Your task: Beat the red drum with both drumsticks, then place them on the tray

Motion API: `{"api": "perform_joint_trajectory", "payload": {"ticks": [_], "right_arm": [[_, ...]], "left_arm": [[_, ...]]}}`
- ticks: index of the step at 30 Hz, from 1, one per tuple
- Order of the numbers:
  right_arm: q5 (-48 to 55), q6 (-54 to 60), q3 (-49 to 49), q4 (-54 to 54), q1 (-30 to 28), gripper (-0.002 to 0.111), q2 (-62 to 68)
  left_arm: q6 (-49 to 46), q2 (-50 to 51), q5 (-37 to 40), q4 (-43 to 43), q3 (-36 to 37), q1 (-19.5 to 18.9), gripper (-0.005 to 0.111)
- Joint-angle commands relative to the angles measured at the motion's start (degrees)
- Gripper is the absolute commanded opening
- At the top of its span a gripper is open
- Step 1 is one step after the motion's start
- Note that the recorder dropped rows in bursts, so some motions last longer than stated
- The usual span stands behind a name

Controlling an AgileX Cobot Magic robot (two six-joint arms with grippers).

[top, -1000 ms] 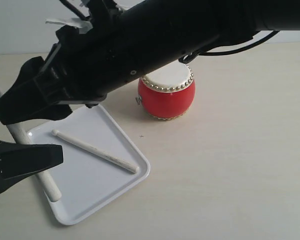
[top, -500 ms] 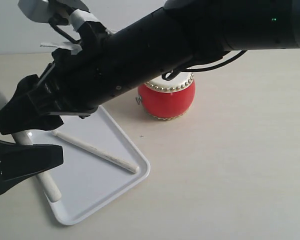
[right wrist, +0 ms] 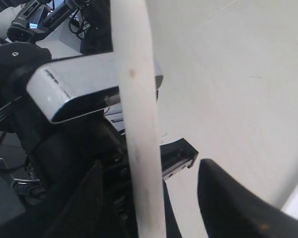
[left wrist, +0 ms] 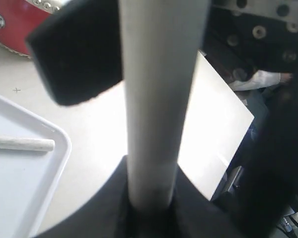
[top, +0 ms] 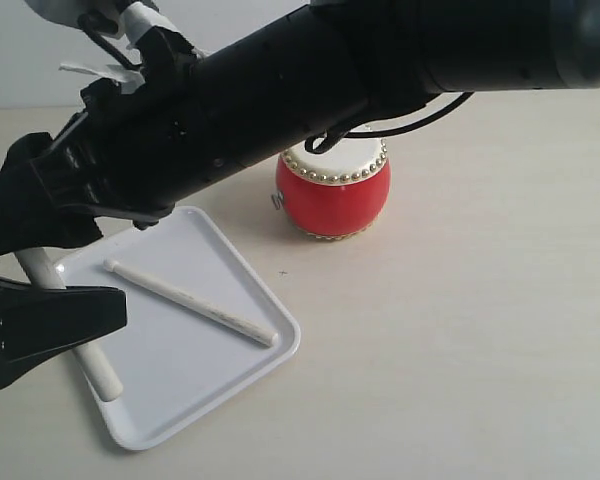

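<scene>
The red drum (top: 332, 195) stands on the tabletop (top: 480, 330), near the tray (top: 180, 390) but not touching it. One drumstick (top: 190, 298) lies slanted inside the tray. The left fingers (top: 50, 330) are clamped on the second drumstick (top: 98, 372), whose end is over the tray's rim. The right fingers (right wrist: 228, 208) are wide apart, holding nothing.

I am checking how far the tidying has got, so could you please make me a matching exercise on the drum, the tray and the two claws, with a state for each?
1. red drum
2. tray
3. left claw
4. right claw

A. open, gripping nothing
B. upright on the table beside the tray
C. shut on a drumstick
D. has a loose drumstick lying in it

Pairs: 1-B, 2-D, 3-C, 4-A
</scene>
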State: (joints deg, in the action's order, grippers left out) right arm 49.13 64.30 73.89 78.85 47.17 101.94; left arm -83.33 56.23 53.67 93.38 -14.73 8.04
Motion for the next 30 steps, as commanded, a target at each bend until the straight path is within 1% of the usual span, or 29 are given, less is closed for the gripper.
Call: {"api": "perform_joint_trajectory", "payload": {"ticks": [1,6,8,10,19,23,24,26,30], "right_arm": [[0.69,-0.12,0.39,-0.16,0.10,0.052,0.12],[0.69,-0.12,0.39,-0.64,0.10,0.052,0.12],[0.69,-0.12,0.39,-1.06,0.10,0.050,0.12],[0.69,-0.12,0.39,-1.27,0.10,0.043,0.12],[0.69,-0.52,0.39,-1.27,0.10,0.000,0.12],[0.69,-0.52,0.39,-1.27,0.10,0.000,0.12],[0.41,-0.52,0.39,-1.27,0.10,0.000,0.12],[-0.17,-0.52,0.39,-1.27,0.10,0.000,0.12],[-1.64,-0.52,0.39,-1.95,-0.01,0.000,0.12]], "left_arm": [[-0.58,0.15,0.81,2.03,0.07,-0.02,0.000],[-0.58,0.15,1.18,2.43,0.07,-0.02,0.000],[-0.58,0.15,1.62,2.43,0.07,-0.02,0.000],[-0.58,0.15,1.72,2.66,0.07,-0.02,0.000],[-0.58,0.15,1.72,3.42,0.07,-0.02,0.000],[-0.58,0.15,1.72,3.45,0.07,-0.02,0.000],[-0.58,0.15,1.72,3.45,0.07,-0.02,0.002],[-0.58,0.15,2.15,3.45,0.07,-0.02,0.010],[-0.58,0.15,2.52,3.79,-0.03,-0.02,0.042]]}}
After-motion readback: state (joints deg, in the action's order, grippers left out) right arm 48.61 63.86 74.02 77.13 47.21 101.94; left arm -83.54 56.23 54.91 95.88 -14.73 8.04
